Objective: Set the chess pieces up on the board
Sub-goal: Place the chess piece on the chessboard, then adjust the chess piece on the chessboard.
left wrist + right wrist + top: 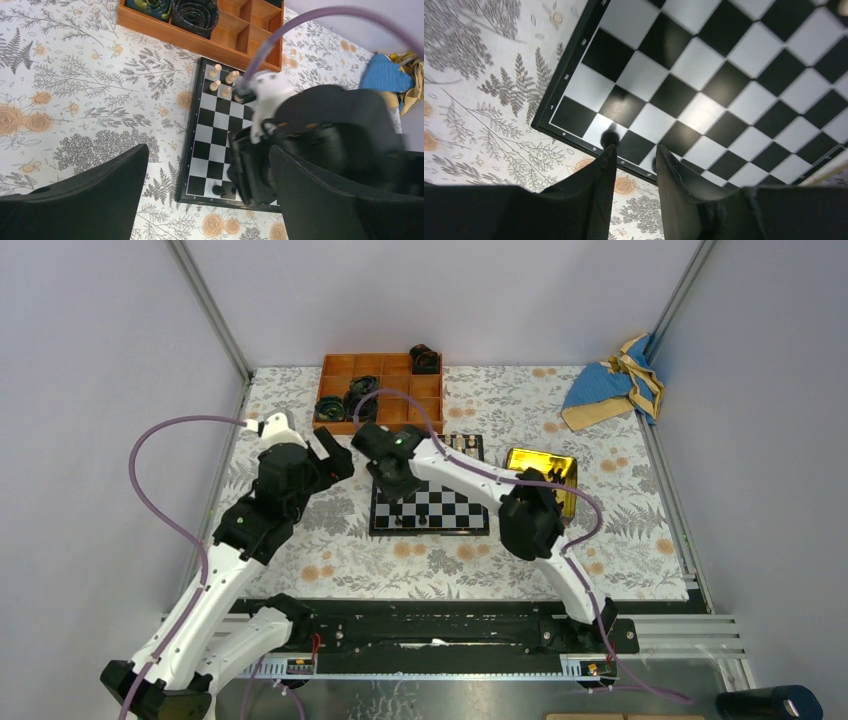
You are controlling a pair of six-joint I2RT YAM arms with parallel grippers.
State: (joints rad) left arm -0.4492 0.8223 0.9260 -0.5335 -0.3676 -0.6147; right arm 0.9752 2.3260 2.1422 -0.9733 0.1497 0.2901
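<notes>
The board [450, 505] of black and silvery checks lies mid-table. Two tiny black chess pieces stand on its near-left edge row: one [610, 137] just beyond my right gripper's left fingertip, the other [655, 162] half hidden by the right finger. The left wrist view shows the same pair [218, 190] beside the right gripper's fingers [250, 170]. My right gripper [634, 150] is open over that corner with nothing between its fingers. My left gripper [209, 149] hangs wide open and empty above the tablecloth, left of the board. Cream chessmen [220, 80] stand at the far edge.
An orange compartment tray [380, 390] holding black coiled rings [425, 358] sits behind the board. A shiny gold box [540, 475] lies right of the board. A blue and tan cloth [610, 385] is bunched at the back right. The tablecloth has a floral print.
</notes>
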